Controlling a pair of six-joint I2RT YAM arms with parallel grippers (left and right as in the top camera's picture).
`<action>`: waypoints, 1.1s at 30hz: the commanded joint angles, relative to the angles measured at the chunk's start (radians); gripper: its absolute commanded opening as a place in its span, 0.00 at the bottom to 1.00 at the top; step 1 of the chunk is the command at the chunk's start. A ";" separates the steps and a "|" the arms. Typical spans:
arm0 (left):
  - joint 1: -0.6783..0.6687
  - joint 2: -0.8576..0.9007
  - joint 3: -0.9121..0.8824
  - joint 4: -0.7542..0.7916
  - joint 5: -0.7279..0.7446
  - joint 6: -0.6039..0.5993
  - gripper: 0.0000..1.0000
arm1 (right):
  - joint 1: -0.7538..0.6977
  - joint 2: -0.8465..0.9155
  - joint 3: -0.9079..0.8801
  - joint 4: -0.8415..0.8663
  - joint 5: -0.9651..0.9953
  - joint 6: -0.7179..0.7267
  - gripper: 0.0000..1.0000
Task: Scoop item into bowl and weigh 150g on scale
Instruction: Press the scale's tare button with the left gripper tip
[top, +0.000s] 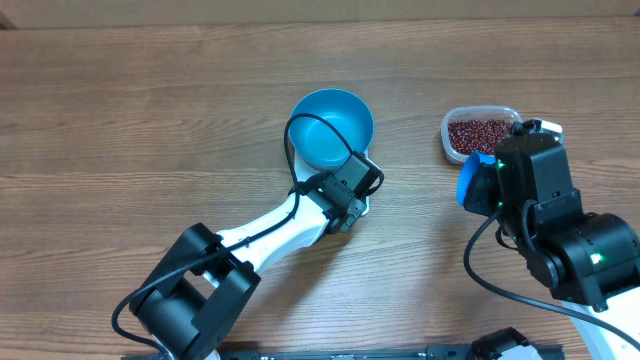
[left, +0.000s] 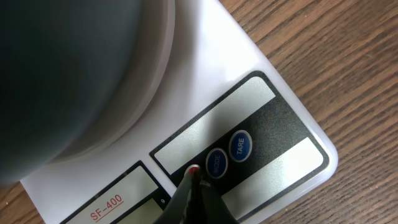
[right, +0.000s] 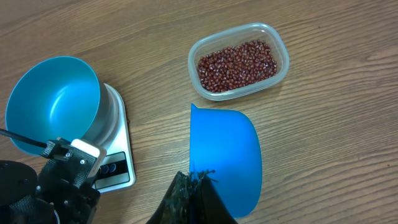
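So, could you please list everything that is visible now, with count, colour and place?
bowl: one, bright blue, empty, standing on the scale
scale: one, white, under the bowl
beans: many, dark red-brown, inside the tub
tub: one, clear, on the table, right of the bowl
scoop: one, blue, held near the tub
table: one, brown wood
left gripper: one, black, shut, tips at the scale's red button
right gripper: one, black, shut on the scoop
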 joint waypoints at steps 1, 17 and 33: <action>0.006 0.015 -0.007 0.006 -0.014 0.016 0.04 | -0.006 -0.005 0.019 0.005 0.003 -0.005 0.04; 0.006 0.024 -0.007 0.016 -0.014 0.016 0.04 | -0.006 -0.005 0.019 0.005 0.003 -0.005 0.04; 0.017 0.039 -0.007 0.019 -0.015 0.019 0.04 | -0.006 -0.005 0.019 -0.012 0.003 -0.005 0.04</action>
